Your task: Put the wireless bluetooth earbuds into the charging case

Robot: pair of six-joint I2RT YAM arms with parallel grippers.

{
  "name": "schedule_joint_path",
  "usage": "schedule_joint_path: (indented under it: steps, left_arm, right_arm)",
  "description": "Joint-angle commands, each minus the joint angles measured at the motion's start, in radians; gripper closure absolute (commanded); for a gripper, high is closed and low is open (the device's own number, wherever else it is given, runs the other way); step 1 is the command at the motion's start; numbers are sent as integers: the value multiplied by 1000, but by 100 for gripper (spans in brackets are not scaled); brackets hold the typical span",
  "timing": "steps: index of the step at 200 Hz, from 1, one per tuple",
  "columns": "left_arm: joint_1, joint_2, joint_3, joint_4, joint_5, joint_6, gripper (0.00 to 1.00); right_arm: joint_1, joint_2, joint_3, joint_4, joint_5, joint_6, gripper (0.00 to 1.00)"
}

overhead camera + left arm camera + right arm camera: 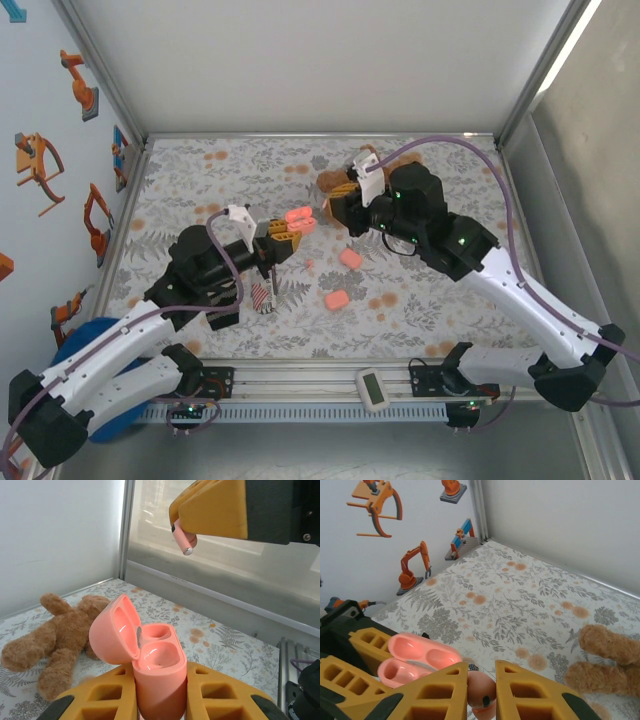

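My left gripper [283, 238] [160, 682] is shut on the pink charging case [300, 218] [159, 666] and holds it upright above the table. The lid is open and both wells look empty. My right gripper [333, 207] [481, 682] is shut on one salmon-pink earbud [482, 690]. It hovers just right of and above the open case [417, 661]. In the left wrist view the earbud's stem [183, 541] pokes out below the right fingers [215, 507]. Another tiny earbud [310, 264] lies on the floral mat.
A brown teddy bear [352, 172] [55, 640] [607, 660] lies at the back behind the right gripper. Two closed pink cases [350, 257] [336, 299] sit mid-table. A small striped card [263, 297] lies by the left arm. Walls enclose the mat on three sides.
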Motion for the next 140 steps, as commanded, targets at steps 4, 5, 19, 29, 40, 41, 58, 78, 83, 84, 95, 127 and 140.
schedule_joint_path:
  steps: [4,5,19,29,40,41,58,78,83,84,95,127,140]
  left_arm:
    - [-4,15,21,79,40,-19,99]
    - [-4,15,21,79,40,-19,99]
    - [-4,22,23,89,43,-19,99]
    - [-4,26,24,91,48,-18,99]
    - [-4,27,27,95,50,-16,100]
    - [-4,28,26,95,50,-16,100]
    - [-4,29,27,102,51,-17,100]
    - [-4,29,25,104,53,-20,99]
    - [-4,27,25,104,53,-20,99]
    - [-4,27,25,105,54,-19,100]
    - [-4,25,23,104,53,-19,99]
    - [-4,15,19,99,51,-18,100]
    - [-4,10,18,97,49,-17,100]
  right_arm:
    - [35,-14,-17,81,-9,-51,84]
    - [36,-14,-18,83,-8,-52,84]
    - [53,-11,-29,113,-4,-70,84]
    - [67,-7,-31,127,3,-82,84]
    - [81,-1,-33,134,13,-102,84]
    - [82,0,-33,135,15,-103,84]
    - [99,14,-31,140,28,-122,84]
    - [116,28,-33,143,41,-137,84]
    - [119,29,-33,143,49,-143,84]
    - [119,31,-33,143,50,-143,84]
    - [129,38,-33,141,61,-151,84]
    - [147,56,-31,136,89,-166,84]
    - [152,63,-30,133,94,-170,84]
